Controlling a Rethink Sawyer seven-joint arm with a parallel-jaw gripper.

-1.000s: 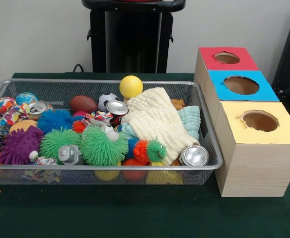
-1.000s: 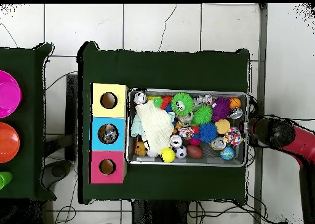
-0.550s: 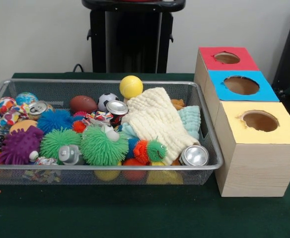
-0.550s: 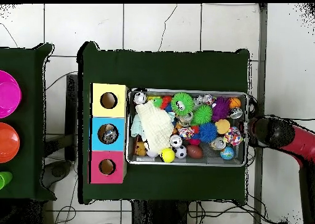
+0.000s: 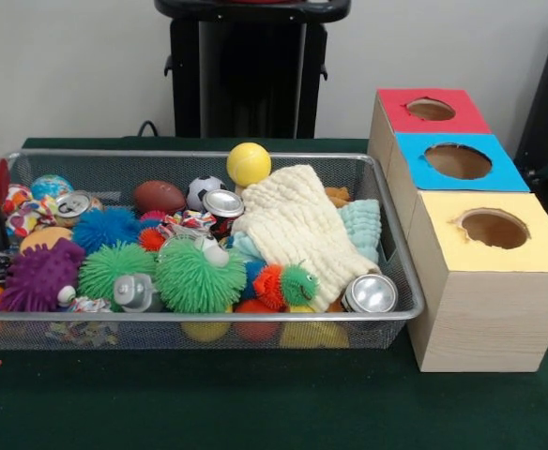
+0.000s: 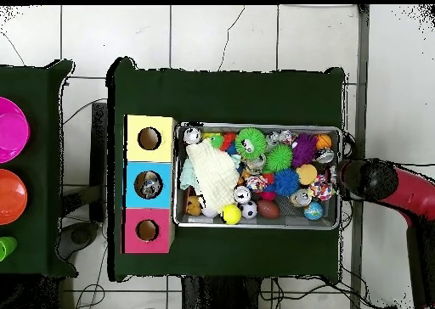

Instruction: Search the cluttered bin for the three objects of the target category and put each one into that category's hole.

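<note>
cans [image 5: 222,203] are lying scattered in the bin [image 5: 199,317], 1 at its corner nearest the yellow box [image 5: 488,281]; the arm [image 6: 378,180] is hovering over the opposite end, grip state impossible to tell; searching is underway, next comes a descent onto 1 can

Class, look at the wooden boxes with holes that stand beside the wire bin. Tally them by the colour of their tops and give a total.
Red-topped box: 1
Blue-topped box: 1
Yellow-topped box: 1
Total: 3
</note>
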